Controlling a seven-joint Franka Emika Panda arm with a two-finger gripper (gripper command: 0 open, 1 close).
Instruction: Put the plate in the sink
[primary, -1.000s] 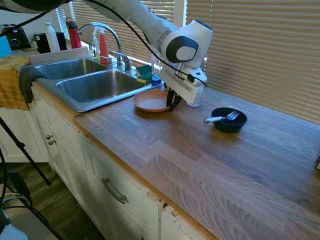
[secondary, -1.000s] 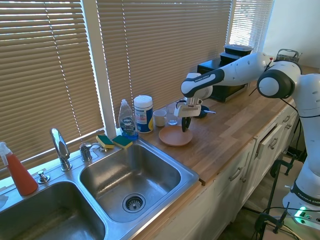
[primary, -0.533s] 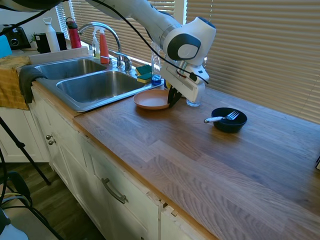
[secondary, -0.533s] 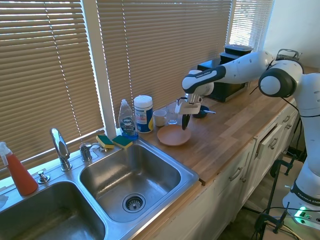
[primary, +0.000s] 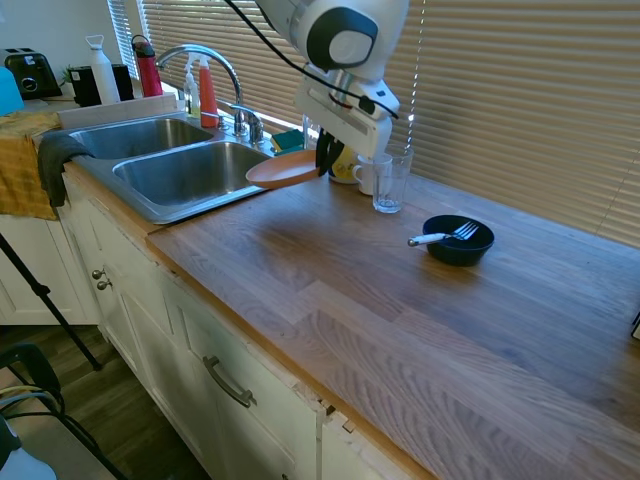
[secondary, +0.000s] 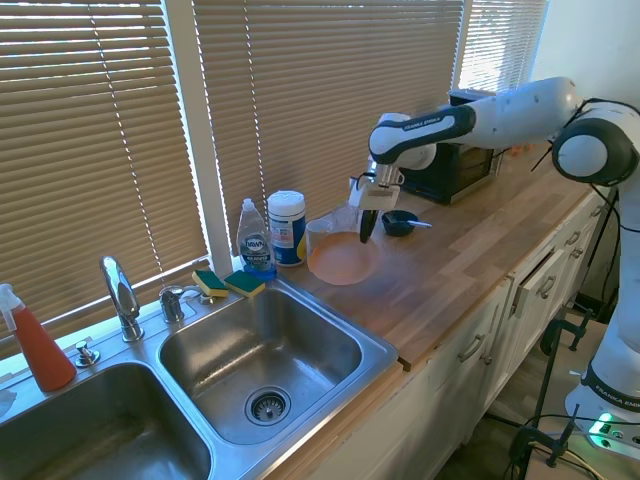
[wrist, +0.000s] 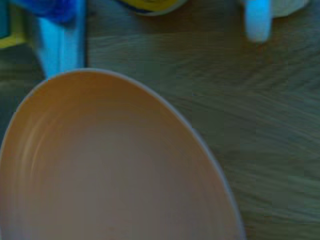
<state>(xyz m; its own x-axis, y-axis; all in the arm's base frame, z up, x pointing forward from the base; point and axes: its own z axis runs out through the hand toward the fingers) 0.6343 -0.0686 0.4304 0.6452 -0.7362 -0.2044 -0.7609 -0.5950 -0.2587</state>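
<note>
The salmon-orange plate (primary: 281, 169) (secondary: 343, 259) hangs in the air above the wooden counter, close to the sink's right rim. My gripper (primary: 325, 156) (secondary: 367, 226) is shut on the plate's edge nearest the blinds. In the wrist view the plate (wrist: 110, 165) fills most of the picture over the wood. The steel double-basin sink (primary: 190, 172) (secondary: 262, 352) lies to the side of the plate, its near basin empty, with a curved chrome faucet (primary: 215, 62) behind it.
A clear glass (primary: 389, 182) and a white cup (primary: 366, 175) stand on the counter by the blinds. A black bowl with a fork (primary: 458, 240) sits further along. A dish soap bottle (secondary: 256, 240), a white canister (secondary: 287, 228) and two sponges (secondary: 229, 284) stand behind the basin.
The gripper has lifted the plate off the counter and carried it towards the sink; the glass and the cup behind it now show.
</note>
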